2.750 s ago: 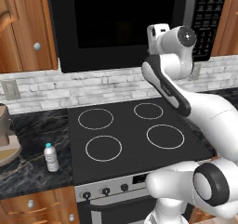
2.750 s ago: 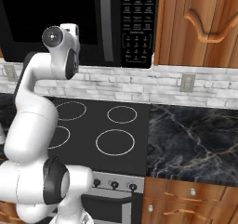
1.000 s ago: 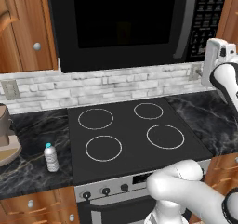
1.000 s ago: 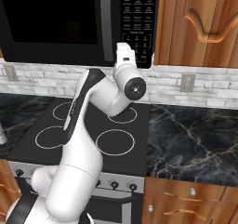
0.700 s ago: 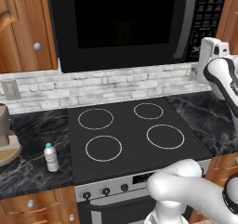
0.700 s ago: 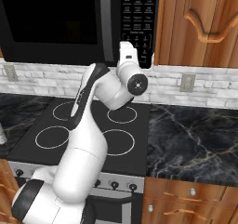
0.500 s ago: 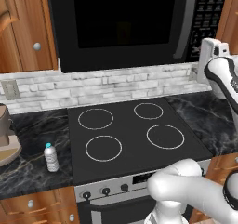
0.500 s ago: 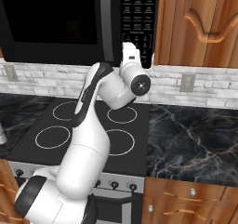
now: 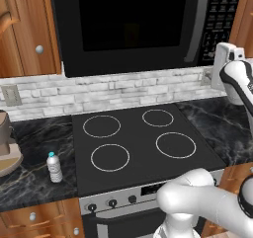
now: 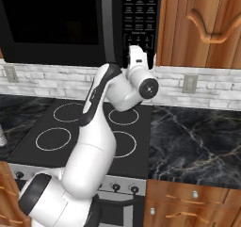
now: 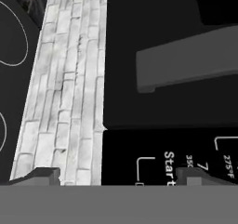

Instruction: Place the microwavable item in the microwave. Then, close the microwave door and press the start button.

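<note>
You have the large black boxy microwave (image 9: 133, 27) mounted above the black glass cooktop (image 9: 138, 145), its tall black door panel with dark glass window (image 9: 128, 19) shut flush and the long curved grey-black bar handle (image 11: 186, 60) lying across the hand view. The small yellow cup-shaped container appears as a dim shape behind the glass (image 9: 131, 32), though the window is too dark to be certain. Your pincer (image 11: 118, 174) stands spread wide, pinching nothing, raised at the keypad panel (image 10: 139, 16). The Start label (image 11: 170, 168) lies just ahead, between the fingertips (image 11: 44, 175) and nearer the one beside the keypad figures. In my judgement only the button press remains: a short push straight forward. A small clear water bottle (image 9: 54, 167) stands well apart on the dark marble worktop (image 9: 29, 182).
</note>
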